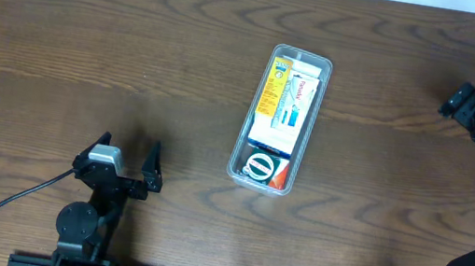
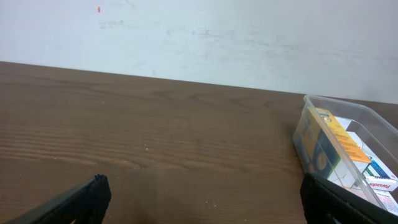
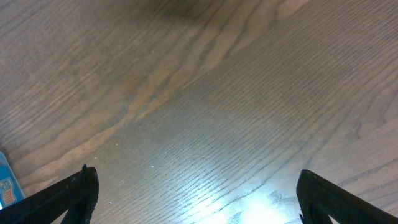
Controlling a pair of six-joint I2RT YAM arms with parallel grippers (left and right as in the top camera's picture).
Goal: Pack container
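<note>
The container [image 1: 314, 116] is a long, clear plastic tray lying at the middle of the wooden table. It holds a yellow box [image 1: 273, 86], a white box [image 1: 291, 108] and a round item on green and orange packaging [image 1: 263, 167]. My left gripper [image 1: 131, 148] is open and empty near the front left, well left of the container. In the left wrist view the container [image 2: 339, 104] shows at the right edge, beyond my open fingers [image 2: 202, 199]. My right gripper [image 1: 467, 101] is at the far right, away from the container. Its fingers [image 3: 199, 193] are open over bare wood.
The table's far edge meets a white wall [image 2: 199, 37]. A black cable [image 1: 10, 203] runs from the left gripper's wrist to the front left. A small blue and white corner [image 3: 5, 180] shows at the left edge of the right wrist view; I cannot tell what it is.
</note>
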